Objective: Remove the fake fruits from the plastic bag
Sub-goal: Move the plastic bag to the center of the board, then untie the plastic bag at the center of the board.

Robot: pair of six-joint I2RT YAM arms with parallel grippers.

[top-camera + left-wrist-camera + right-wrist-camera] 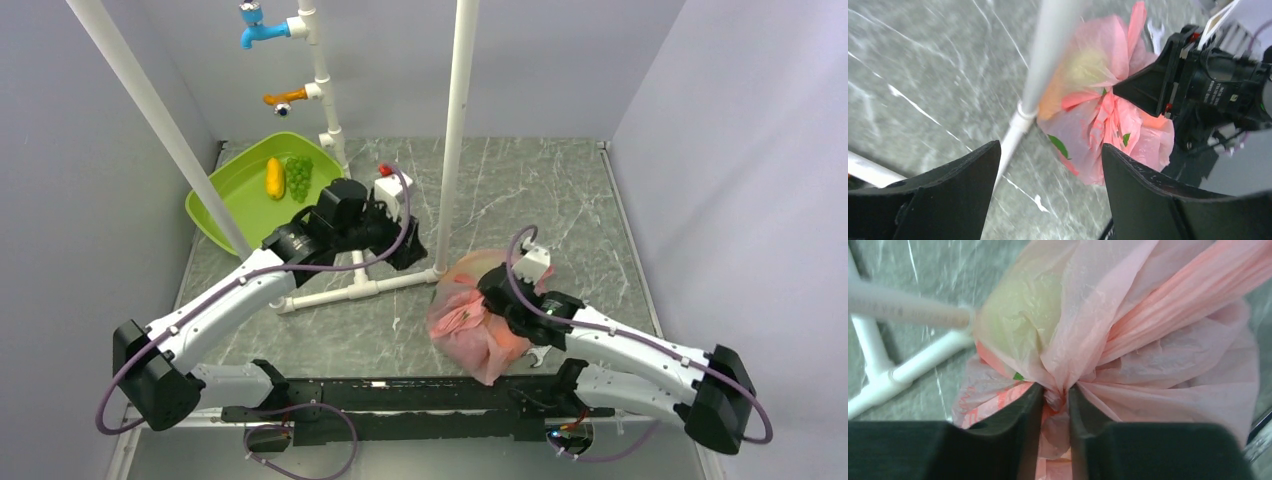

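Note:
The pink plastic bag (pixel 470 315) lies on the table right of centre, beside the white pipe frame. My right gripper (pixel 497 292) is shut on a bunched fold of the plastic bag (pixel 1148 340). A pale yellow oval fruit (pixel 1020 310) shows through the film; it also shows in the left wrist view (pixel 1088 67). The red fruits are hidden inside the bag. My left gripper (pixel 408 250) is open and empty, hovering left of the bag (pixel 1108 125) and apart from it.
A white pipe frame stands mid-table, its upright post (pixel 455 130) right beside the bag and its base bar (pixel 340 292) to the left. A green tray (pixel 222 200) at the back left holds a yellow-orange piece (pixel 274 178) and green grapes (pixel 298 176).

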